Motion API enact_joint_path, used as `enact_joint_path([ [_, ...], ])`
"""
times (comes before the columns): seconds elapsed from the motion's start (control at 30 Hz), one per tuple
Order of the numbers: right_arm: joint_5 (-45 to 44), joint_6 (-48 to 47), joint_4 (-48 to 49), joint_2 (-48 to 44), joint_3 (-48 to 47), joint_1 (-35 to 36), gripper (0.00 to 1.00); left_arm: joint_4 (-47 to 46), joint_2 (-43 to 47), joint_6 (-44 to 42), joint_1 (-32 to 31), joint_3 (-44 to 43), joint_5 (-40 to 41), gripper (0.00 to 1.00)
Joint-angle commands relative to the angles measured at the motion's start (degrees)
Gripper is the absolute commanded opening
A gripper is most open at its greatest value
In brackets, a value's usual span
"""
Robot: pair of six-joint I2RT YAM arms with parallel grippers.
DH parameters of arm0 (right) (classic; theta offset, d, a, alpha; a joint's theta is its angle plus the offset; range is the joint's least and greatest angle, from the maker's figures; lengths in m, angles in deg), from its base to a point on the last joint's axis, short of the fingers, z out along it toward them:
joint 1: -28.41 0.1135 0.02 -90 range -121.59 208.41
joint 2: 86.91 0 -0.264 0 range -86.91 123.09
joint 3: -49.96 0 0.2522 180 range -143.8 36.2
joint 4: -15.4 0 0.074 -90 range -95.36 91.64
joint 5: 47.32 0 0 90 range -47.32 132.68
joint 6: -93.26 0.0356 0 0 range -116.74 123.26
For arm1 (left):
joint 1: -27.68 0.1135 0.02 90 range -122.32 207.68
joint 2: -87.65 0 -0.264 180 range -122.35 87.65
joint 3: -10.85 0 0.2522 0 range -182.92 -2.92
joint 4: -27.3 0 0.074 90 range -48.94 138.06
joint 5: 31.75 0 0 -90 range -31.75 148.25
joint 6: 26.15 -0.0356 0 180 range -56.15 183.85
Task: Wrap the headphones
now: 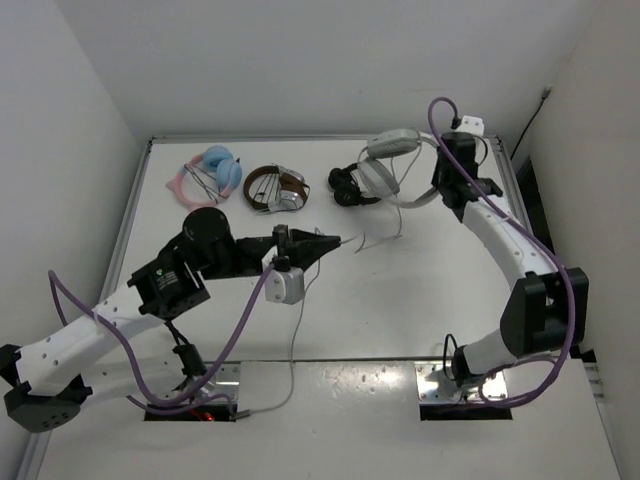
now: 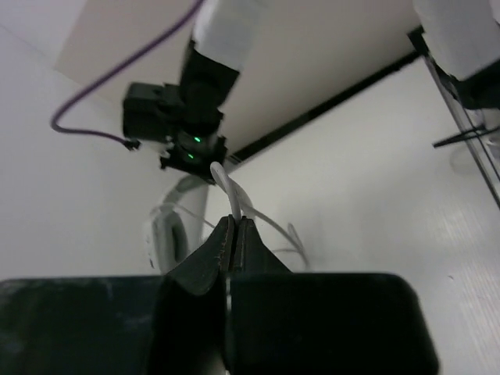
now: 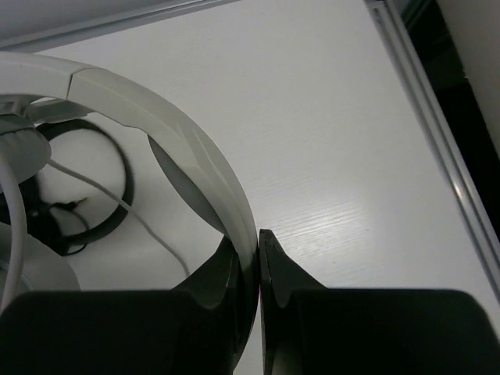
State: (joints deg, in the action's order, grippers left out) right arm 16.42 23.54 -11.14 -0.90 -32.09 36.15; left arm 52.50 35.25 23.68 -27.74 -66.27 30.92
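The right gripper (image 3: 258, 242) had its dark jaws pinched tight on the headphones (image 3: 168, 117), gripping the wide white headband where it curved down. A thin grey cable (image 3: 117, 200) trailed over the white table (image 3: 336, 125), crossing a small black pair (image 3: 126, 176) at the left.

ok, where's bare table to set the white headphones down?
Free: the table centre-right, between left gripper pinching the cable and right arm. Crowded: back row, where blue headphones, brown headphones and black headphones sit beside the white headphones held by the right gripper.
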Motion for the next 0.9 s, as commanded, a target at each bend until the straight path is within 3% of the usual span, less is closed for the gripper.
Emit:
enact_joint_path([
  [0.0,2.1,1.8,6.9,-1.4,-1.8,5.2,0.00,-5.7,-1.7,3.0,-0.7,-3.3,2.4,0.00],
  [0.1,2.7,1.8,5.7,-1.4,-1.8,8.4,0.00,-7.9,-2.4,2.7,-0.7,-3.8,4.8,0.00],
  [0.43,13.1,-1.4,2.3,-6.5,6.3,12.5,0.00,-19.3,-9.4,6.9,2.3,-7.5,25.9,0.00],
  [0.87,15.5,-10.4,1.6,-19.5,16.5,16.2,0.00,-25.6,-20.6,13.0,16.4,-11.1,30.0,0.00],
])
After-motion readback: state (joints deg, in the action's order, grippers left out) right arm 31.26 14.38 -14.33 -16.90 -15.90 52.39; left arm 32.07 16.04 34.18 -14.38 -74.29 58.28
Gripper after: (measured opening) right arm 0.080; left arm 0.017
